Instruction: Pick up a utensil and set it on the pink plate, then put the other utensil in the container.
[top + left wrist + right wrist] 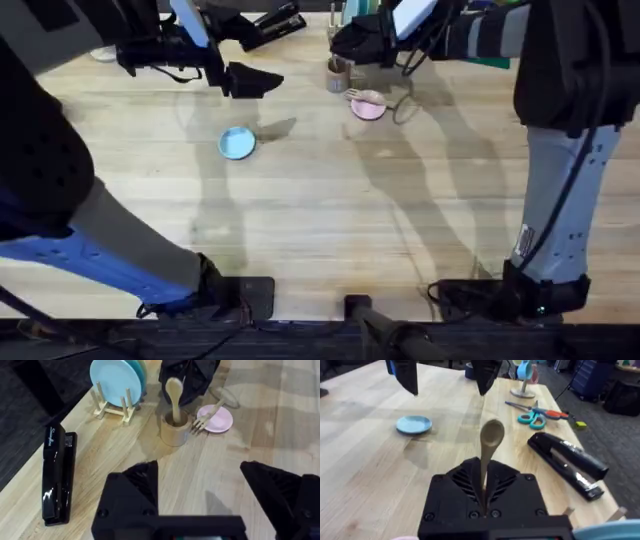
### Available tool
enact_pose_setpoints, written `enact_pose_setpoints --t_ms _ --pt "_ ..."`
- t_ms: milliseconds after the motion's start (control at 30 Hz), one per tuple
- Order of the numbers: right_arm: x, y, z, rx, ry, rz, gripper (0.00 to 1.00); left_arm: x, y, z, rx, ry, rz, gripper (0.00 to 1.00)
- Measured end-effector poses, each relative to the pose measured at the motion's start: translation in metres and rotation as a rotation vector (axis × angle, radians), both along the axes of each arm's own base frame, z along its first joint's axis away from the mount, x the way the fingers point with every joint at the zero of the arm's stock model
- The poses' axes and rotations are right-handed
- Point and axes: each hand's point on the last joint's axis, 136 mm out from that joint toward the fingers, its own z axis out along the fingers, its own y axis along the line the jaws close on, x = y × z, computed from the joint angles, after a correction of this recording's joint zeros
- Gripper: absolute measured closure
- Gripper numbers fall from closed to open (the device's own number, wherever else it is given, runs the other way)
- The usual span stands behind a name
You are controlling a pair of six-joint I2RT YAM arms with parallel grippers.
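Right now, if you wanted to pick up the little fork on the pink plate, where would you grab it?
Probably grab the fork by the middle of its slim handle, coming straight down from above and pinching across it. It lies flat across the pink plate, with its tines poking over the rim toward the brown cup, so that side is crowded.

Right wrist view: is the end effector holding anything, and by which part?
Yes. The right end effector is shut on the spoon, gripping its slim handle, with the rounded end sticking out beyond the fingertips.
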Motion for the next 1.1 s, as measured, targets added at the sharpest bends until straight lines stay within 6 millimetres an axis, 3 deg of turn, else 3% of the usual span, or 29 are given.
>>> enact_pose_setpoints --t_ms 167,1100 --pt "0.0 0.0 -0.013 -0.005 0.027 -0.001 0.973 0.0 0.0 0.0 0.0 0.0 0.0 0.008" --pt "-0.001 0.0 -0.016 -0.011 0.062 -0.004 0.973 0.0 0.0 0.0 0.0 0.0 0.0 0.008"
